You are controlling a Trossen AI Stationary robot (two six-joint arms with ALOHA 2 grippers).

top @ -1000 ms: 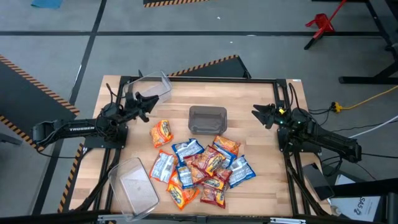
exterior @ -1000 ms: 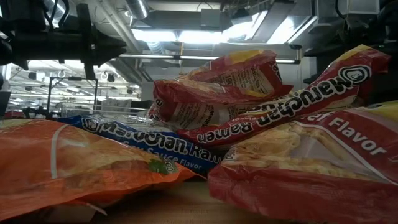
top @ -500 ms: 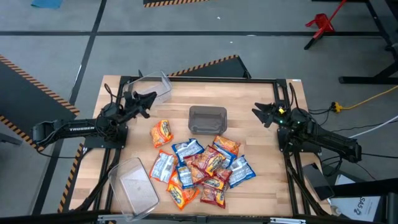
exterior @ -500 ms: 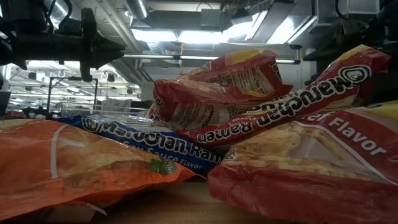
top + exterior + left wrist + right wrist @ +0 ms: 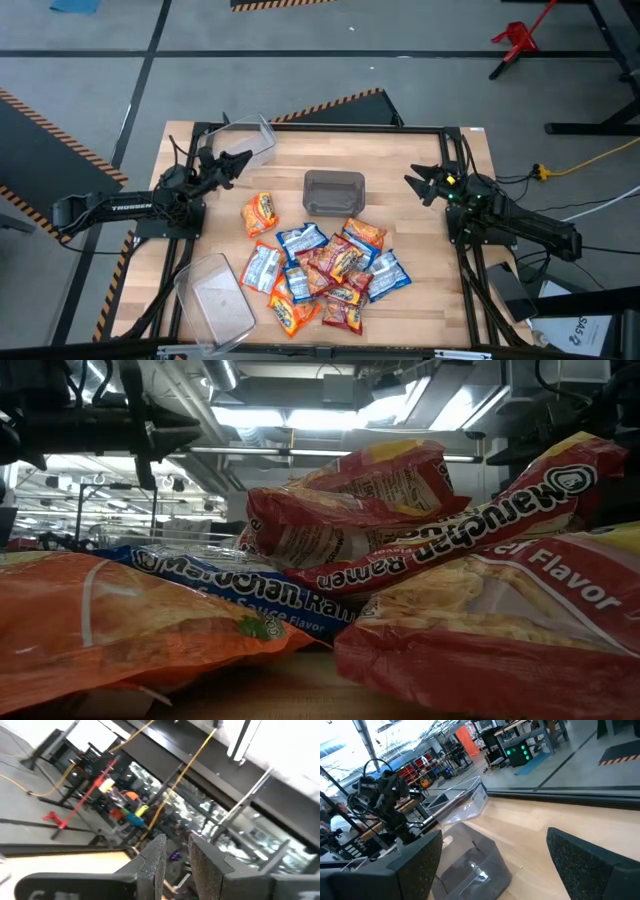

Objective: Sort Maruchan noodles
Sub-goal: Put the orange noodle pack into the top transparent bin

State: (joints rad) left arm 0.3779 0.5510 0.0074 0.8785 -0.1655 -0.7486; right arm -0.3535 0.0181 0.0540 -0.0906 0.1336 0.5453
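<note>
Noodles [image 5: 325,265] piled mid-table [image 5: 420,200], pincers clear.

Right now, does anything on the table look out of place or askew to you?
Mostly the noodle packets: they lie overlapping in a loose heap, unsorted. One orange packet sits apart. The bins look empty.

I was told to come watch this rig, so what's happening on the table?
Nothing is being handled right now. The Maruchan noodles lie heaped at the table's middle, one orange packet slightly apart. Three clear bins sit empty: one at the far-left corner, one mid-table, one at the near-left edge. The left gripper hovers near the far-left bin, fingers close together, holding nothing. The right gripper waits open at the right side.
</note>
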